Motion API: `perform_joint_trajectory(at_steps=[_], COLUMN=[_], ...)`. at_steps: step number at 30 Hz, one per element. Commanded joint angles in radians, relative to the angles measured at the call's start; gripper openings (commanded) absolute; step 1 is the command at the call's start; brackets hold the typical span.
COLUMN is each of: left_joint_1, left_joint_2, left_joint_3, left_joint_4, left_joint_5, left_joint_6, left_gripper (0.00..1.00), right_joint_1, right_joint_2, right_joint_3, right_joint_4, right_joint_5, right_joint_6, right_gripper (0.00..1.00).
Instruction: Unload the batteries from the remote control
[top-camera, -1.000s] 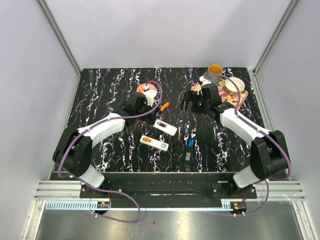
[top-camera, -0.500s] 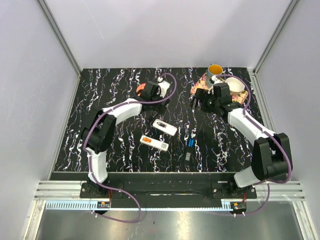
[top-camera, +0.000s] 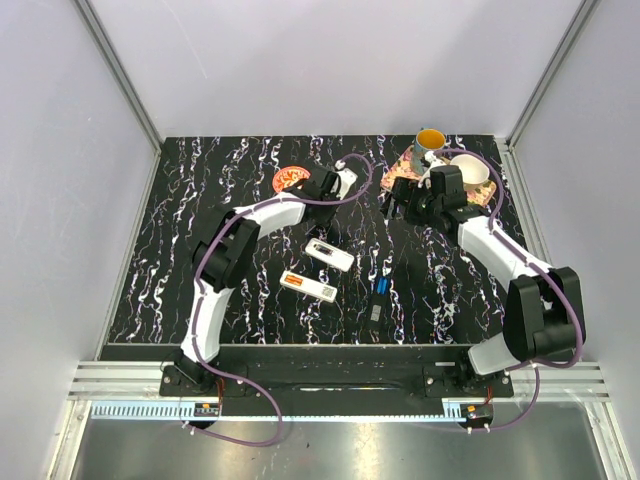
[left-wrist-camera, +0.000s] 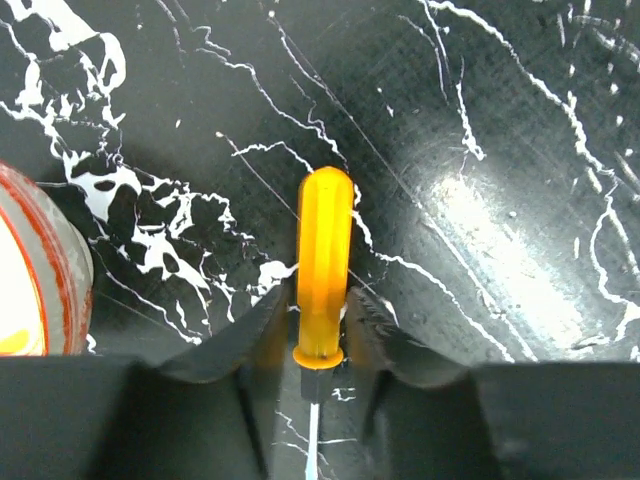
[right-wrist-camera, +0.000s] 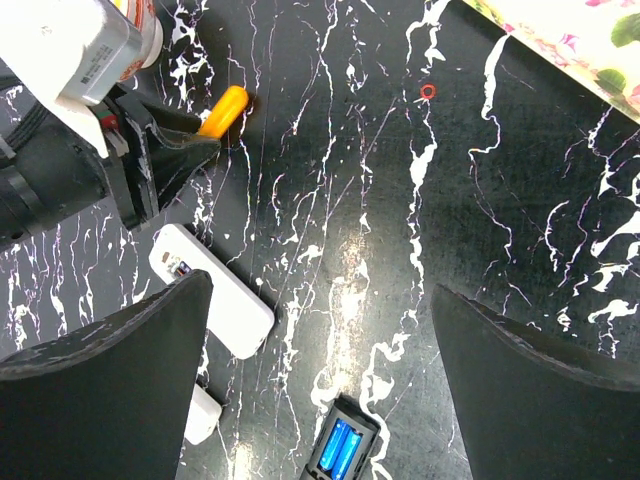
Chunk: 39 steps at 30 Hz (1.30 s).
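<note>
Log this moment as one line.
left gripper: shut on orange screwdriver, lying on table | right gripper: open, empty | batteries: blue ones seated in black remote

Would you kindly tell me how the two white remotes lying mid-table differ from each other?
The nearer remote shows an orange printed label; the farther remote shows a dark bay with no orange. The nearer remote sits lower and further left in the top view than the farther remote. Both are white, flat and similarly angled.
</note>
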<state>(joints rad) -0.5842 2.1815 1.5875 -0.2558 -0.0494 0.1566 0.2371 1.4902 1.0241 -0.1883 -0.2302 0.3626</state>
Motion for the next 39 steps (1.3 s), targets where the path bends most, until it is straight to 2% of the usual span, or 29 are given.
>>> perform_joint_trajectory(at_steps=[1,4,9,13,17,21,23,27,31,35,39], left_joint_1=[-0.008,-0.008,-0.008,-0.006,-0.006,-0.006,-0.002,0.006,0.009,0.009,0.009], left_joint_2=[0.023,0.017,-0.077,-0.236,-0.458,-0.642,-0.716,-0.897,-1.093,-1.207,-1.256], left_joint_3=[0.055,0.045,-0.014,-0.089,-0.158,-0.262,-0.328,-0.562,-0.758,-0.877,-0.893], left_joint_4=[-0.036,-0.043,-0.011,0.010,0.006,-0.005,0.012,0.121,0.330,0.449,0.452], left_joint_5=[-0.032,-0.032,-0.038,-0.044,-0.030,0.009,0.061,0.225,0.360,0.401,0.433], left_joint_6=[0.023,0.018,-0.006,-0.026,-0.046,-0.116,-0.153,-0.331,-0.491,-0.588,-0.588], left_gripper=[0.23,0.00,0.00,0.00,0.00,0.00,0.00,0.00,0.00,0.00,0.00], right_joint_1=[-0.012,-0.012,-0.012,-0.010,-0.012,-0.010,-0.007,0.028,0.108,0.183,0.240], right_joint_2=[-0.051,-0.061,-0.093,-0.128,-0.177,-0.229,-0.264,-0.301,-0.283,-0.239,-0.179], right_joint_3=[-0.007,-0.010,-0.018,-0.027,-0.033,-0.068,-0.093,-0.165,-0.165,-0.165,-0.156], right_joint_4=[0.000,-0.002,-0.002,-0.005,-0.004,0.044,0.120,0.335,0.434,0.544,0.657], right_joint_5=[-0.023,-0.026,-0.037,-0.038,-0.050,-0.115,-0.152,-0.253,-0.284,-0.311,-0.336], right_joint_6=[-0.013,-0.008,0.009,0.022,0.030,0.058,0.097,0.192,0.240,0.308,0.377], right_gripper=[1.00,1.00,1.00,1.00,1.00,1.00,1.00,1.00,0.98,0.95,0.89])
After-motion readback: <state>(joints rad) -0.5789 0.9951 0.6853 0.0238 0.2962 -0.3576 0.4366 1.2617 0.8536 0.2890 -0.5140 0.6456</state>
